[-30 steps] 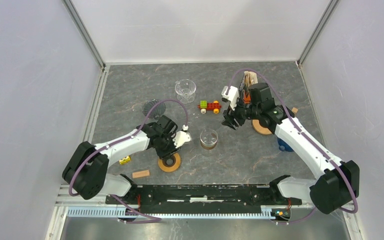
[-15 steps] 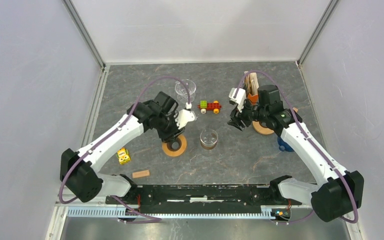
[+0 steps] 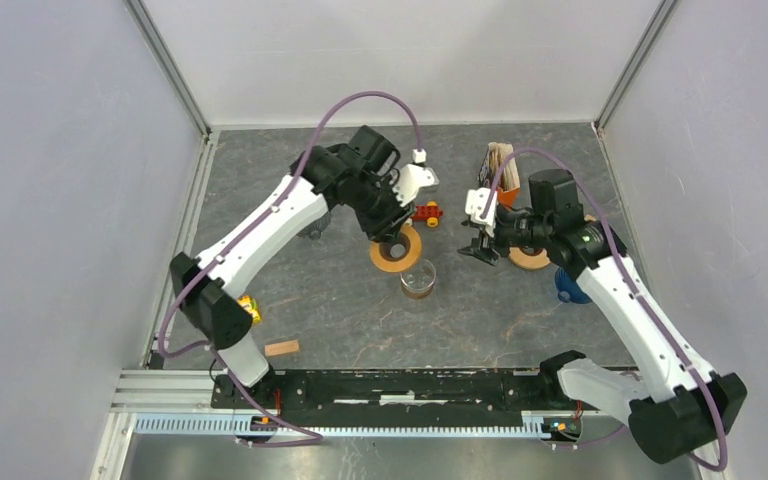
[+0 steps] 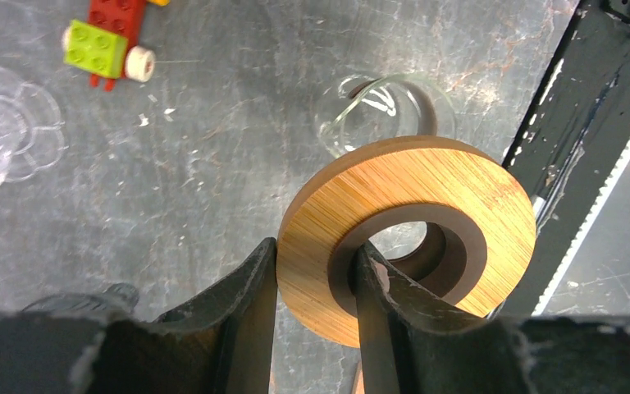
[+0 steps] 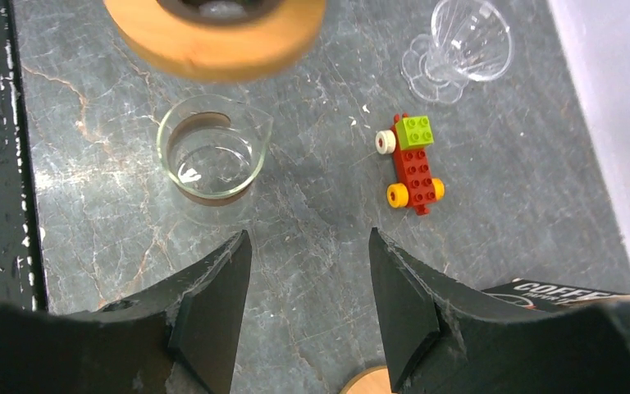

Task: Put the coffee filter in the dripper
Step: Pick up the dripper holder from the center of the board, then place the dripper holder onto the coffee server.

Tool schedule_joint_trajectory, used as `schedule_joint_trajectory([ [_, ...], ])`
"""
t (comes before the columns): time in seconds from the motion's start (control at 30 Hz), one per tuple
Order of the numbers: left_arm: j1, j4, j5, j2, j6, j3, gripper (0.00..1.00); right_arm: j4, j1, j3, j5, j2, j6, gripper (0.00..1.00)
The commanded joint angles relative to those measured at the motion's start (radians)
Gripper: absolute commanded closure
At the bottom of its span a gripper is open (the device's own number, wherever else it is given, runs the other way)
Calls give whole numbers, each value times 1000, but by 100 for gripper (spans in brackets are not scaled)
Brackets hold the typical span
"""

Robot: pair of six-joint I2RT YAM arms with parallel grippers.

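The left tool pinches a wooden ring by its band, one finger through the hole and the other against the outer edge, and holds it in the air just over a glass beaker standing on the table. The right tool hangs above the table with its jaws spread and nothing between them, near a toy brick car. The clear dripper sits on the table beyond the car, near it but apart, with no filter in it. The coffee filters stand upright in their box at the back right of the table, behind the right arm. A second wooden ring lies under that arm.
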Motion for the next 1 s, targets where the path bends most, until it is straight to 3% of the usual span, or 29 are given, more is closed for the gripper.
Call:
schedule_joint_trajectory([
  [0.0,-56,-54,-4,88,-84,100,82,-85,1,39,-59,-74,-105,39],
  [0.53,-154,-58,-131,252,-199,169,82,-88,1,-131,-25,-226,-138,40],
  [0.77,-188,2,-233,244,-202,109,80,-86,1,-149,-26,-234,-134,40],
  [0.97,-193,26,-231,241,-205,89,76,-79,1,-160,-31,-234,-125,40],
])
